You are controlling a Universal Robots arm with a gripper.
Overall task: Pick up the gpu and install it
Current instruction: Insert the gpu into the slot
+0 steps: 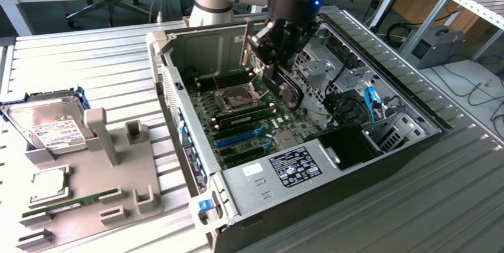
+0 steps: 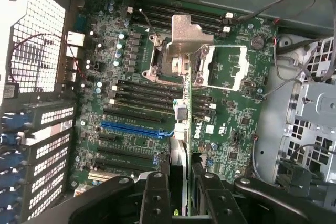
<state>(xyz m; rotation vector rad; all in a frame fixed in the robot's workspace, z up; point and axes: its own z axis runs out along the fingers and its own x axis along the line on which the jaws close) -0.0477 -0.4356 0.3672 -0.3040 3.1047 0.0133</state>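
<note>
The gpu [image 1: 287, 92], a green card with a black round fan and a silver end bracket, hangs on edge inside the open computer case [image 1: 393, 147], above the motherboard [image 1: 245, 124]. My gripper [image 1: 272, 58] is shut on its upper edge. In the wrist view the gpu [image 2: 180, 129] shows edge-on between the two black fingers [image 2: 156, 195] of the gripper [image 2: 181, 184]. It hovers over the motherboard [image 2: 136, 77], in line with the end of the blue slot [image 2: 134, 129] and the black slots beside it. I cannot tell whether the card touches a slot.
Case walls, a drive cage [image 1: 319, 64] and blue and black cables [image 1: 369, 102] crowd the card's far side. On the exterior view's left stands a grey fixture [image 1: 87, 194] with a hard drive [image 1: 47, 126], a processor chip [image 1: 49, 185] and a memory stick [image 1: 72, 202].
</note>
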